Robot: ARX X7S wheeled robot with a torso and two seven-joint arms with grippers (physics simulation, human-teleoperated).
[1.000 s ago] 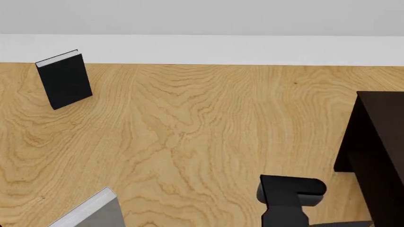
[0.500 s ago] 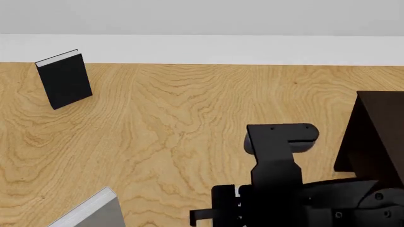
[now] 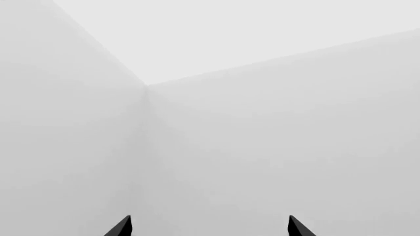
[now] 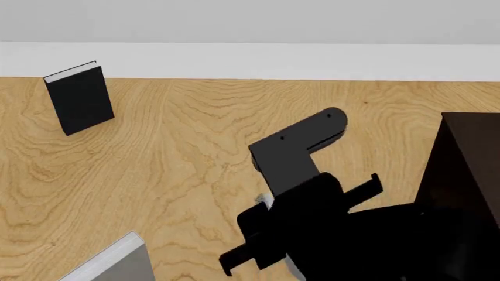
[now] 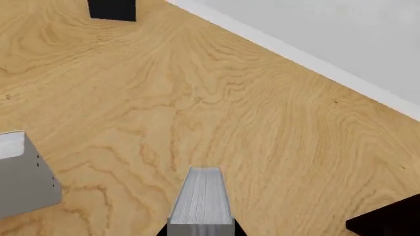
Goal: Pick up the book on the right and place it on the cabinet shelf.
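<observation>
Right claw point(image 5: 200, 232), wrist view: I am reading its two dark tips as closed on the lower end of the book point(image 5: 202, 201), which is standing up between them with its ribbed page edge facing the camera. I am judging the book stiff, thin and light, but smooth-covered, so it may be slipping or swinging if gripped only at one end; the flat covers are the faces to be squeezing, as here. Beside the claw a grey book point(image 5: 19, 172) is standing on the wood surface point(image 5: 262, 113); far ahead of the claw a black book point(image 5: 111, 9) is standing near the wall. The cabinet point(image 4: 469, 175) is rising close on the claw's other side, its near edge being the thing to clear; I am not seeing its shelf. Left claw point(image 3: 208, 227): tips spread, gripping nothing, facing a bare wall corner
</observation>
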